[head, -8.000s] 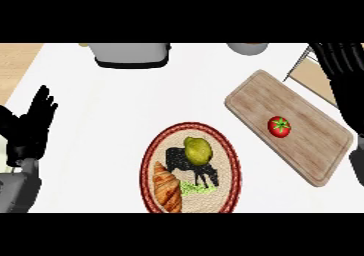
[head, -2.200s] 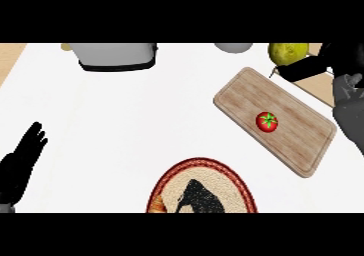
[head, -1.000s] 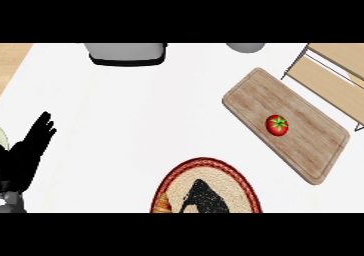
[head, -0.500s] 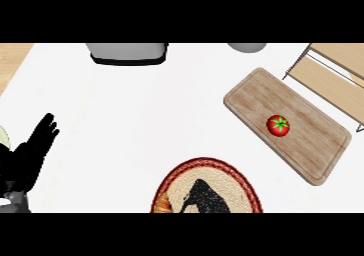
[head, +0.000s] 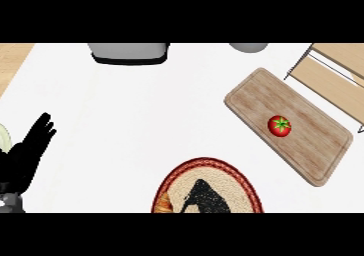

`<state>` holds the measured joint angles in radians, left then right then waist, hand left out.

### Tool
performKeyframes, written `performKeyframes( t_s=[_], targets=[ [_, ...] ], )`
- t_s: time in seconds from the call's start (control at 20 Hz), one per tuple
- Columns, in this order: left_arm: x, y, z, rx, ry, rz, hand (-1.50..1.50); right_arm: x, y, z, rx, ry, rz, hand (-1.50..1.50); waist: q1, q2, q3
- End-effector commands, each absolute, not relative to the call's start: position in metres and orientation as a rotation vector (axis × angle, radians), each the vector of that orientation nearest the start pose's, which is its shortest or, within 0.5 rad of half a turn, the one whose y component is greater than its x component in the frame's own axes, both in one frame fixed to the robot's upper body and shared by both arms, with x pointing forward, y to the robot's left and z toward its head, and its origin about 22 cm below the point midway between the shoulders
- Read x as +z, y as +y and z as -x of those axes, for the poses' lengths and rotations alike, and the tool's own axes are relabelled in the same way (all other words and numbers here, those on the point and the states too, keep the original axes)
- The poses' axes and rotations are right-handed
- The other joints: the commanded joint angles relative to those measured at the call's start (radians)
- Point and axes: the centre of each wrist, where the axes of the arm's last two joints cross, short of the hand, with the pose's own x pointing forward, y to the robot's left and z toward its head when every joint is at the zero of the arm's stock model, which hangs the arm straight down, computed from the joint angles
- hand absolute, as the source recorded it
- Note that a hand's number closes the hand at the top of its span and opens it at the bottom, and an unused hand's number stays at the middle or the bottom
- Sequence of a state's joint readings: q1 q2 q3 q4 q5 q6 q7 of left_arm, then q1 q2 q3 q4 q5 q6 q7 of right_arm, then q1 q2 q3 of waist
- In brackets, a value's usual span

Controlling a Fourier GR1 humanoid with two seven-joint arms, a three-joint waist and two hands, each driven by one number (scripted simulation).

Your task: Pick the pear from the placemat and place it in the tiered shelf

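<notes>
- Head view: you see no pear on the placemat (head: 207, 187) or the tiered shelf (head: 338, 75) beyond it.
- Left hand (head: 24, 155), left of the placemat, rests, fingers straight.
- Right hand is out of sight; confirm placement next.

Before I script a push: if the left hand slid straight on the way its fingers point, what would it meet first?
Probably nothing close: the left hand points up-right over bare counter; the grey appliance lies far along, depth unclear.

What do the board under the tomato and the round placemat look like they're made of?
The cutting board looks like pale wood, matte, with grain lines running lengthwise. The placemat looks woven, possibly straw or fabric: tan ringed texture inside a red patterned border. The tomato is glossy red.
</notes>
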<state>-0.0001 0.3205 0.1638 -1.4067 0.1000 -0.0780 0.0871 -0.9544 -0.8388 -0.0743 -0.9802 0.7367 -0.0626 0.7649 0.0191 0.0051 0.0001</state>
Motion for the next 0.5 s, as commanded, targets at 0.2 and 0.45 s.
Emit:
performKeyframes(
  t_s=[0.2, 0.45],
  targets=[
    [-0.002, 0.351, -0.252, -0.049, -1.335, -0.235, 0.0, 0.281, -0.411, -0.393, -0.074, -0.971, 1.507, -1.5, -0.01, 0.001, 0.0],
    [0.008, 0.345, -0.239, -0.087, -1.349, -0.24, 0.0, 0.248, -0.424, -0.405, 0.099, -0.919, 1.55, -1.5, 0.014, 0.004, 0.001]
  ],
)
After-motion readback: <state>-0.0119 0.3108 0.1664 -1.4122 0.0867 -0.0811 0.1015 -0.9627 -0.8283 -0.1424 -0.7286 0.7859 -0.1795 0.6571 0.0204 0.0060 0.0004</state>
